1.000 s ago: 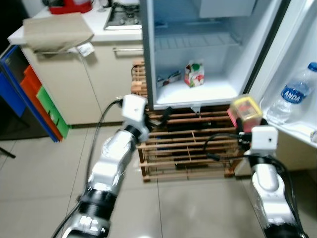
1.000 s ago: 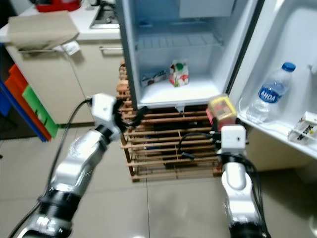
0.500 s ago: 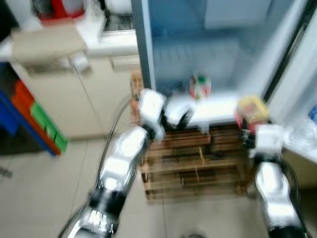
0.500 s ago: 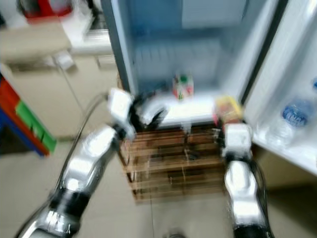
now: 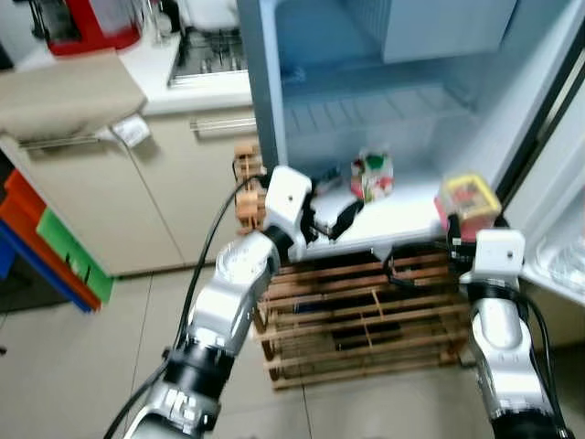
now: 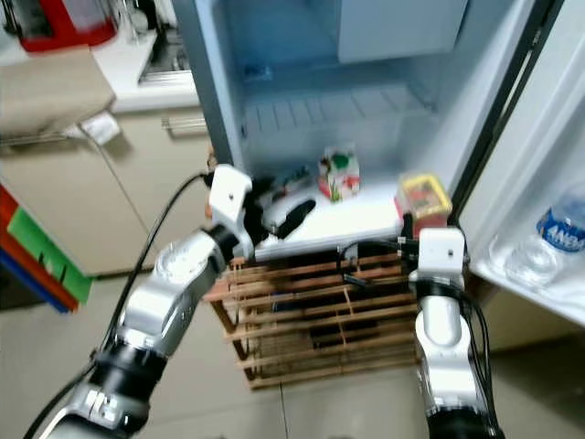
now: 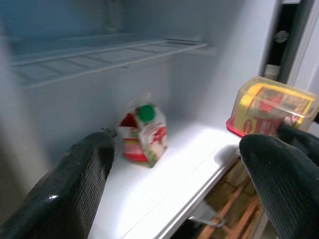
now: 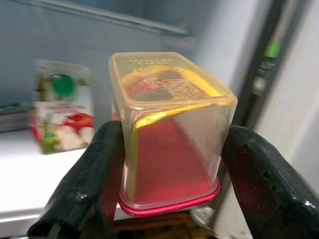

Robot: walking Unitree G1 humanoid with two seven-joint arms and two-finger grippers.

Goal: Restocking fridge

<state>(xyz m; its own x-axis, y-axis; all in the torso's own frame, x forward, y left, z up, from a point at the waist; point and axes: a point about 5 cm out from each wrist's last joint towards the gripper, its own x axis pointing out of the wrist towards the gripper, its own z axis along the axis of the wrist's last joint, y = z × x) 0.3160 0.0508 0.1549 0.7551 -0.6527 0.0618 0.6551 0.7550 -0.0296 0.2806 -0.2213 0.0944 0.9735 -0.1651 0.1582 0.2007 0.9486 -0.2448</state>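
The open fridge has one white lower shelf. On it stands a small red-and-white carton with a green cap, also seen from both wrists. My right gripper is shut on a clear yellow container with a red lid, held at the shelf's right front corner. At the shelf's left front edge, my left gripper is open with nothing between its fingers. The container lies to the right of the carton.
A flat packet lies at the shelf's left. A wooden slatted rack sits under the fridge. The open door at the right holds a water bottle. To the left stand a beige cabinet and coloured panels.
The camera has moved closer to the fridge. My left gripper moved forward to the shelf's front edge. The right gripper brought the container nearer the shelf's corner.
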